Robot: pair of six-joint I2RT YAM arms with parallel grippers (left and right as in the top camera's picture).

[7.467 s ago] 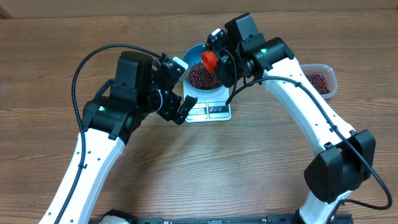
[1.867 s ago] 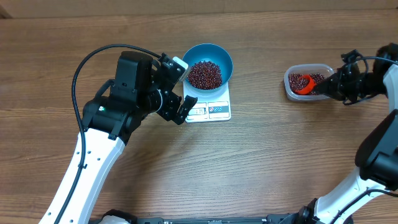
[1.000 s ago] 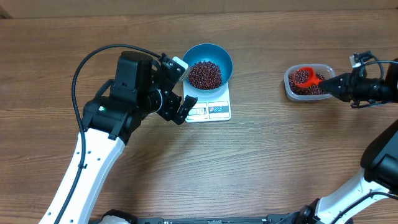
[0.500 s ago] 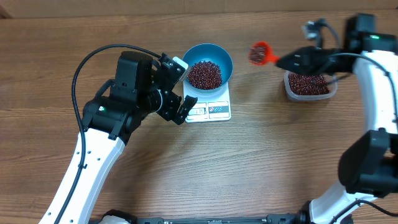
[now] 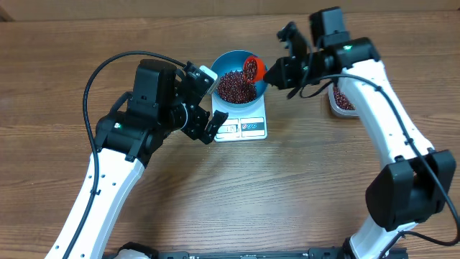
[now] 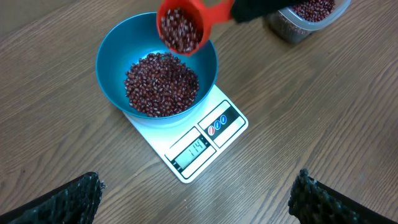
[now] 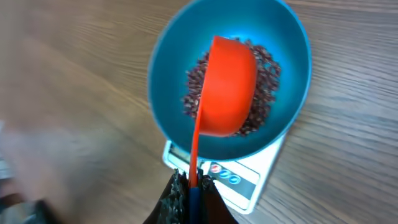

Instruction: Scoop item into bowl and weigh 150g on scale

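Right gripper (image 7: pixel 189 198) is pinched tight on the thin handle of the red scoop (image 7: pixel 227 87). The loaded cup hangs over the right side of the blue bowl (image 6: pixel 112 68), tipped toward it. Left gripper (image 5: pixel 210 99) is spread wide, holding nothing, just left of the scale (image 6: pixel 205 146).

Beans (image 6: pixel 161 84) are tiny, glossy, hard and loose. I'd expect them to roll and bounce, so no grabbing them directly; only the scoop carries them. The scoop looks like stiff, light plastic. The handle end is the right hold, though a narrow pinch may let it twist under load.

The bowl sits on the scale with a maroon heap covering its floor, well below the rim. Clear tub (image 6: pixel 298 25) is far right, with beans in it. Display looks like 114, short of target; I'd pour in small tips.
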